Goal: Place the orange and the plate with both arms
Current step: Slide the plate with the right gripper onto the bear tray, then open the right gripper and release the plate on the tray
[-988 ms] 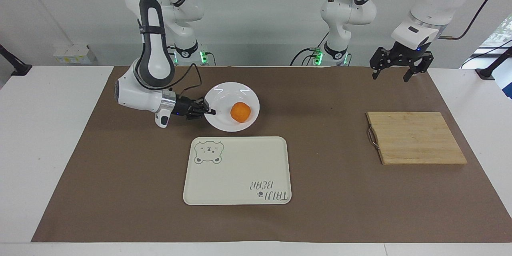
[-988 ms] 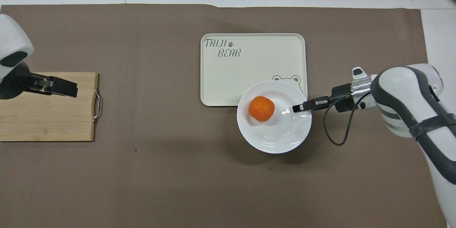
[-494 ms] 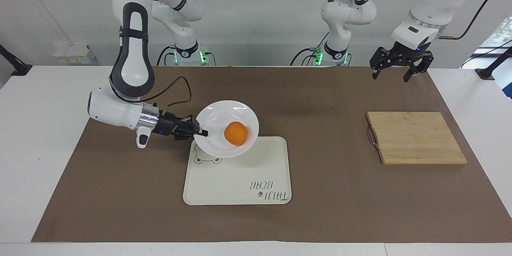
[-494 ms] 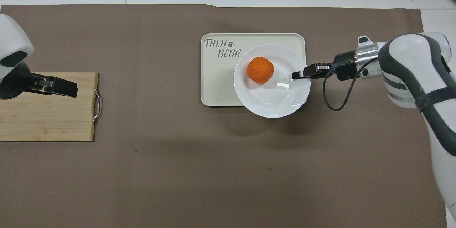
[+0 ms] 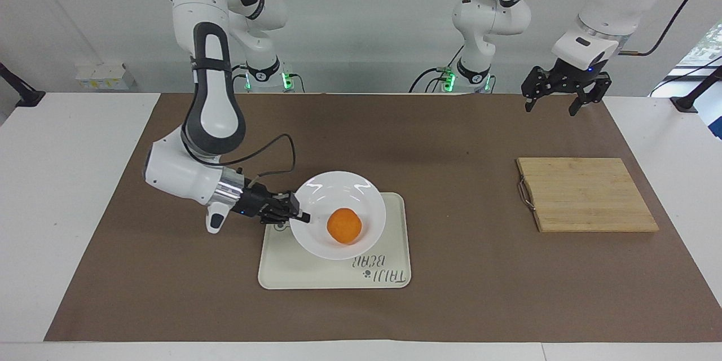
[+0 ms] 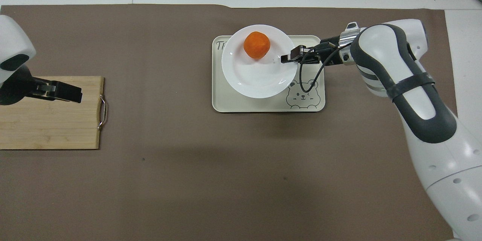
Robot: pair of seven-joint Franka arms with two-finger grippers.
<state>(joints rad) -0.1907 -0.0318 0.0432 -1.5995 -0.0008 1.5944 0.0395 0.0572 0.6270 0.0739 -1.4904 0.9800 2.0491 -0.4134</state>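
The white plate (image 5: 338,197) carries the orange (image 5: 344,225) and is over the cream bear tray (image 5: 333,277). My right gripper (image 5: 302,218) is shut on the plate's rim at the right arm's end and holds it. I cannot tell whether the plate touches the tray. In the overhead view the plate (image 6: 256,79), orange (image 6: 257,45) and right gripper (image 6: 290,58) lie over the tray's (image 6: 263,106) part farther from the robots. My left gripper (image 5: 564,98) is open and empty, waiting in the air over the wooden board's farther part.
A wooden cutting board (image 5: 586,194) with a metal handle lies toward the left arm's end of the table. A brown mat (image 5: 479,271) covers the table. The right arm's cable loops over the tray's bear drawing (image 6: 303,96).
My right gripper has carried the plate with the orange away from the robots, from the mat to over the tray. The left arm has not moved.
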